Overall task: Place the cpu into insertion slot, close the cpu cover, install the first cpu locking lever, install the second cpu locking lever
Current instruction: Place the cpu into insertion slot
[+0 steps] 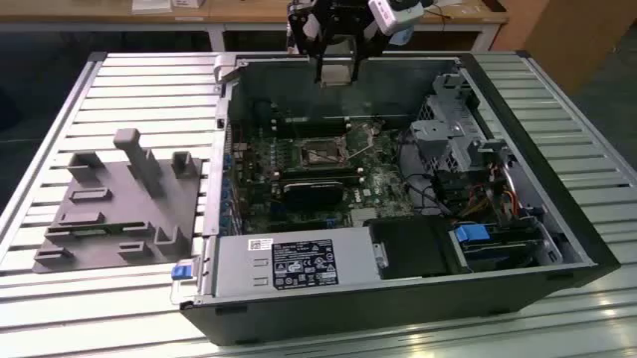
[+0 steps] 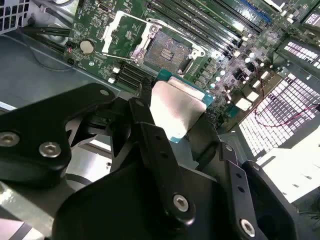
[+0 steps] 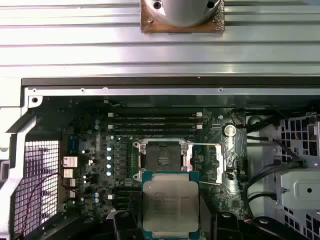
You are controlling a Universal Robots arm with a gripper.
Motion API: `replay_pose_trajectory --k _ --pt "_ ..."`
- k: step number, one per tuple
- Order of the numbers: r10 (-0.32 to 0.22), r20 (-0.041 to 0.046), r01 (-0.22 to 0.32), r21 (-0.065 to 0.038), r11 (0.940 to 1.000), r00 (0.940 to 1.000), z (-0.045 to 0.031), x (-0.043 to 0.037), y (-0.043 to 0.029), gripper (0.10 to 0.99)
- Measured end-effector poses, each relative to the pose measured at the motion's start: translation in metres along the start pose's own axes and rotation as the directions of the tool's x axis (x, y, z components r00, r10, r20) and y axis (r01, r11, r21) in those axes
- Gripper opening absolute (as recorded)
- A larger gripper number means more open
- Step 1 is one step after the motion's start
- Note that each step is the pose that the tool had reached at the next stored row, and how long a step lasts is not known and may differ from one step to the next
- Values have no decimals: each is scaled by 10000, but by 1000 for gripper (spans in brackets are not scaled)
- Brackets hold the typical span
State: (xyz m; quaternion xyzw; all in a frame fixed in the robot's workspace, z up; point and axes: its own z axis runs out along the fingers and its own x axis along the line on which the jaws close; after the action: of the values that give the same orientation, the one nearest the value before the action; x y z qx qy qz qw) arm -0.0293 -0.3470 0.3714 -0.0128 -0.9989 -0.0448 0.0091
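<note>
Silver metal shows between black fingers: our gripper is clenched on the chip, gripping it by two opposite edges with its dull top facing the wrist cameras. In the exterior view, we hang high over the far side of the open computer case, well above the green board.

The socket lies bare, with its dark centre exposed. In both wrist views it sits apart from the chip, not yet under it. The cover is swung open beside the socket, so we judge the way down to be free.

To do this step well, we think the chip should stay level and its edges be squared with the socket's rim before we go down. The descent should be straight, with no sliding across the contacts. We should let go only once the chip rests flat inside the rim, as a tilted corner could bend something.

Around the socket we see long black memory slots and a black block. The case lies on its side on a table of pale metal slats. A grey moulded holder rests on the exterior view's left. Wooden benches stand behind.
</note>
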Motion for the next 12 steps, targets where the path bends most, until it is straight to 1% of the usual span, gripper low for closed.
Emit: replay_pose_trajectory --k 12 --pt "0 0 0 0 10000 10000 4 0 0 537"
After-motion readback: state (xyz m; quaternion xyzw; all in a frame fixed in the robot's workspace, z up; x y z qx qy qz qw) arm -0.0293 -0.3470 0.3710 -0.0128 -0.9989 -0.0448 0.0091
